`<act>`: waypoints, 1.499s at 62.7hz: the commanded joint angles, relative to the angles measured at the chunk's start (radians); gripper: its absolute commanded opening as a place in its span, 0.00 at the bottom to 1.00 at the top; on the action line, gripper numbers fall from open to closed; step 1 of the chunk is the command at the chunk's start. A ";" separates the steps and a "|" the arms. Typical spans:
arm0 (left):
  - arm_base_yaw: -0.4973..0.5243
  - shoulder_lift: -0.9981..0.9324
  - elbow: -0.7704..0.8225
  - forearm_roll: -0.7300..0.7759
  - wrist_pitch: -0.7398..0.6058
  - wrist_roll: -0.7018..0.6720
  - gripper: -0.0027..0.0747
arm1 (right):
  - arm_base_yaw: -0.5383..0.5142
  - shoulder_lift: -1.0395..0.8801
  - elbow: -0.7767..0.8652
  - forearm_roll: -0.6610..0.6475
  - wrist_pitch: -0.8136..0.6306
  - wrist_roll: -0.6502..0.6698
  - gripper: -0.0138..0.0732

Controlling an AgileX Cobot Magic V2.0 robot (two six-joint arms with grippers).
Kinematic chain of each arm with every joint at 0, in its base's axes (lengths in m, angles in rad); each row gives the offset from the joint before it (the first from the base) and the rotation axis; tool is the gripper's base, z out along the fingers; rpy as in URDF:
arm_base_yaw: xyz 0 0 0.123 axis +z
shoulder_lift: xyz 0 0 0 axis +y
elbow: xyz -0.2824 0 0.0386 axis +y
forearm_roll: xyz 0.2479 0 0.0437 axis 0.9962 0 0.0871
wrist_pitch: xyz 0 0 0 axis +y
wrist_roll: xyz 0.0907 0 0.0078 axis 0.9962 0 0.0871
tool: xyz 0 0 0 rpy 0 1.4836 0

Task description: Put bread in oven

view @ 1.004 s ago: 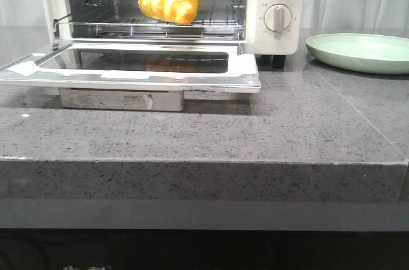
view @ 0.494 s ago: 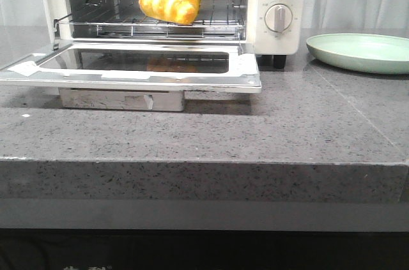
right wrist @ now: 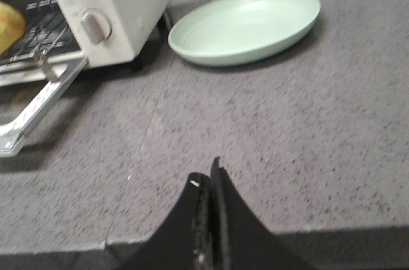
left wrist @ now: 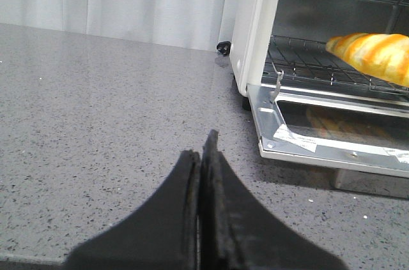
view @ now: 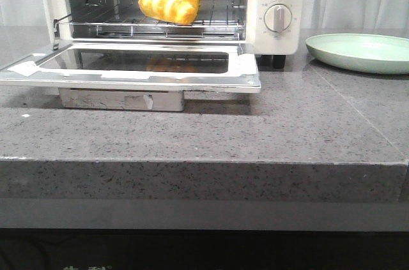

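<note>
Grey speckled stone countertop point(view: 192, 129) against pale curtains point(left wrist: 128, 2): left gripper point(left wrist: 201, 155) and right gripper point(right wrist: 208, 184) both empty, fingers pressed together, low over bare counter, the left near the oven door and the right well apart from the oven point(view: 275, 2). Bread point(view: 169, 0) lay on the wire rack point(view: 153, 26) inside the open oven, door point(view: 134, 69) folded down flat, green plate point(view: 361, 52) empty beside; the roll judged light, glossy, likely slippery and perhaps soft, best pinched across its thick middle. Open room lay to either side and along the near counter edge; the projecting door and rack front rail were the edges to clear.
</note>
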 commanded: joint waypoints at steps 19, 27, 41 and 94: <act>-0.007 -0.022 0.024 -0.001 -0.075 0.004 0.01 | -0.008 -0.034 0.132 -0.073 -0.370 -0.028 0.03; -0.007 -0.022 0.024 -0.001 -0.075 0.004 0.01 | -0.007 -0.033 0.132 -0.094 -0.370 -0.028 0.02; -0.007 -0.021 0.024 -0.001 -0.075 0.004 0.01 | -0.008 -0.033 0.132 -0.094 -0.370 -0.028 0.02; -0.007 -0.021 0.024 -0.001 -0.075 0.004 0.01 | -0.057 -0.034 0.132 -0.082 -0.371 -0.169 0.02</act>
